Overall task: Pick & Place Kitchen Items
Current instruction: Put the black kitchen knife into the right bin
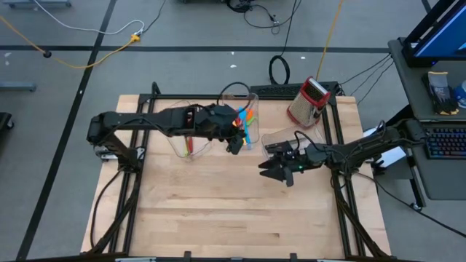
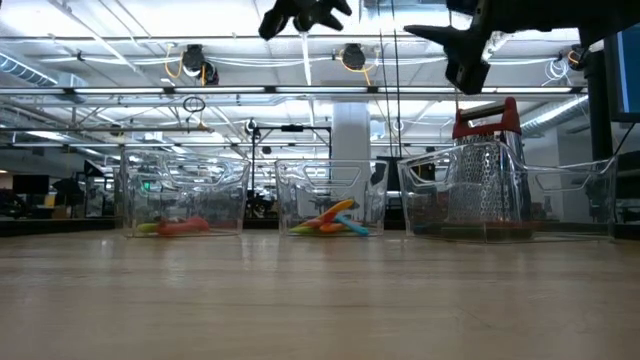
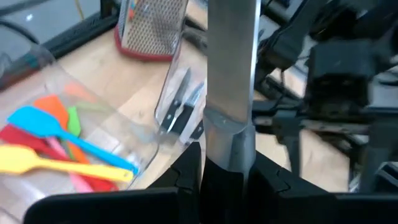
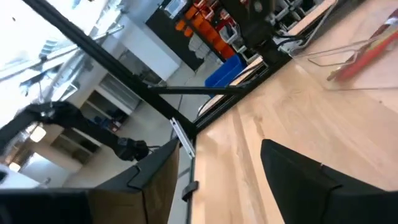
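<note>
My left gripper (image 3: pixel 227 169) is up above the table's middle (image 1: pixel 234 143), shut on a long silver-grey metal utensil (image 3: pixel 231 68); what kind of utensil it is I cannot tell. My right gripper (image 4: pixel 217 180) stands open with nothing between its fingers, a little to the right (image 1: pixel 277 172), also above the table (image 2: pixel 465 50). Coloured spatulas (image 3: pixel 56 146) lie in the middle clear bin (image 1: pixel 244 109). Black-handled knives (image 3: pixel 180 111) lie in the right bin (image 1: pixel 291 138). My left gripper pinches the utensil's black handle between its two fingers. The shiny silver part sticks out past the fingertips, along the fingers. The utensil is lifted clear of the table and the bins.
A red-topped metal grater (image 1: pixel 309 102) stands at the back right. A third clear bin (image 1: pixel 188 140) at the left holds red and yellow-green utensils (image 2: pixel 175 227). Bare wood fills the near half of the table (image 1: pixel 233 211). A black frame runs along the table's edges.
</note>
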